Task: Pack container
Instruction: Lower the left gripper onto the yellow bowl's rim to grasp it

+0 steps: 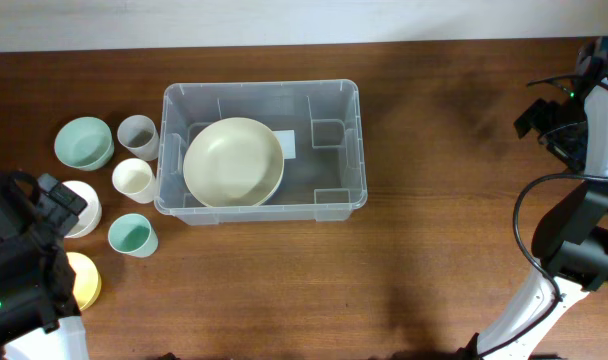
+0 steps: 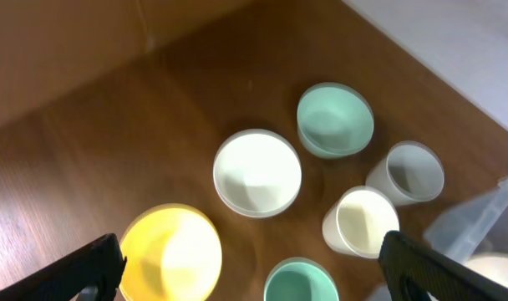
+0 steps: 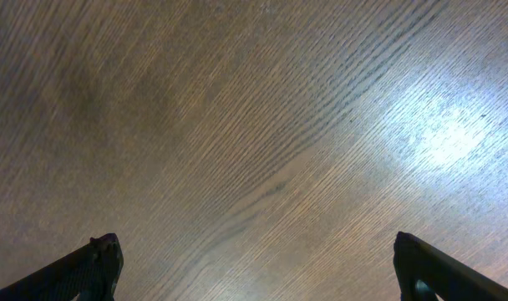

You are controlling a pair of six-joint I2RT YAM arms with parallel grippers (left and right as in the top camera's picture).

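Observation:
The clear plastic container [image 1: 360, 140] stands at the table's middle and holds a large cream bowl [image 1: 233, 162]; its corner shows in the left wrist view [image 2: 488, 219]. My left gripper [image 2: 252, 266] is open and empty. It hangs above the dishes left of the container, near a yellow bowl [image 2: 170, 255]. My right gripper [image 3: 254, 263] is open and empty over bare wood at the far right, well away from the container.
Left of the container stand a green bowl [image 1: 83, 142], a grey cup [image 1: 137, 133], a cream cup [image 1: 133, 179], a white bowl [image 1: 84, 212], the teal cup [image 1: 131, 236] and the yellow bowl [image 1: 84, 280]. The left arm [image 1: 19, 260] partly covers the white and yellow bowls.

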